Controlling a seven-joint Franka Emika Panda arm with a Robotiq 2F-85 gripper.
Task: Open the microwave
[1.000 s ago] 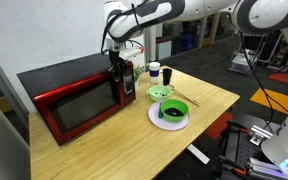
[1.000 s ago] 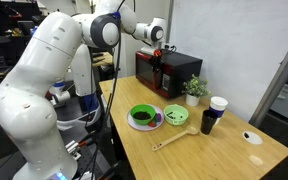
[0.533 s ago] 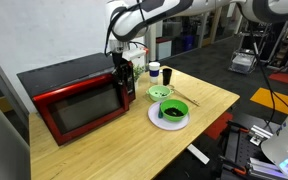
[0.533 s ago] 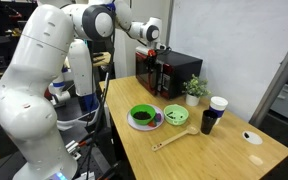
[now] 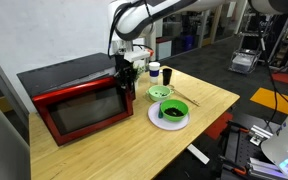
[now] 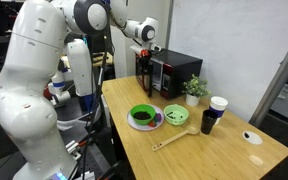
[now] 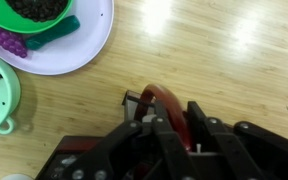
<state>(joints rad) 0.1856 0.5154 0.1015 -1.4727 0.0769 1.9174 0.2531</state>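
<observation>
The red microwave (image 5: 72, 102) with a black top stands at one end of the wooden table; it also shows in an exterior view (image 6: 179, 72). Its door is ajar, the handle edge swung a little out from the body (image 6: 146, 72). My gripper (image 5: 124, 68) is at that edge, fingers pointing down. In the wrist view my gripper (image 7: 174, 125) is shut on the door's curved red handle (image 7: 167, 100), with one finger on each side of it.
On the table (image 5: 199, 105) near the microwave stand a white plate (image 5: 169, 115) with a dark green bowl, a light green bowl (image 5: 159, 93), a wooden spoon (image 6: 169, 141), a cup (image 5: 154, 70), a dark cup (image 6: 207, 121) and a small plant (image 6: 194, 90).
My gripper has moved a little outward from the microwave's body, and the handle side of the door has swung out with it. Nothing else has moved.
</observation>
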